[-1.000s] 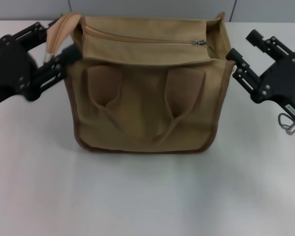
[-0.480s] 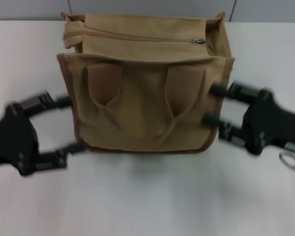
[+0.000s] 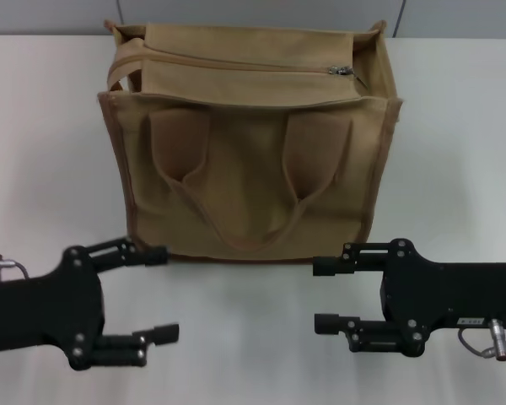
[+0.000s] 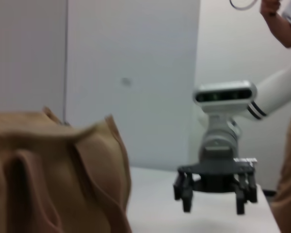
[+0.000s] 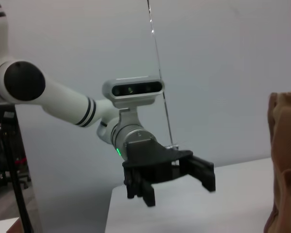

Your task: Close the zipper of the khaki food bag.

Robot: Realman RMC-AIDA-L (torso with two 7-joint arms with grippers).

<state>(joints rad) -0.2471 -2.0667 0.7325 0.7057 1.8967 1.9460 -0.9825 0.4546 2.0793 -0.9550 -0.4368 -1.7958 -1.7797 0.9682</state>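
The khaki food bag [image 3: 253,169] stands upright on the white table, with one looped handle hanging down the front. The zipper [image 3: 236,64] runs across the top panel, and its silver slider [image 3: 341,71] sits at the right end. My left gripper [image 3: 162,293] is open and empty, low in front of the bag's left corner and clear of it. My right gripper [image 3: 319,294] is open and empty in front of the bag's right corner. The left wrist view shows the bag [image 4: 53,179] and my right gripper [image 4: 215,187]. The right wrist view shows my left gripper [image 5: 169,179] and the bag's edge [image 5: 283,160].
The white table [image 3: 253,363] reaches out to both sides of the bag and between the grippers. A grey wall [image 3: 253,13] stands behind the bag. A person [image 4: 288,121] stands at the edge of the left wrist view.
Both arms have swung from the bag's sides down to the table in front of it. The left side flap, raised beside the left gripper a second ago, has dropped back against the bag.
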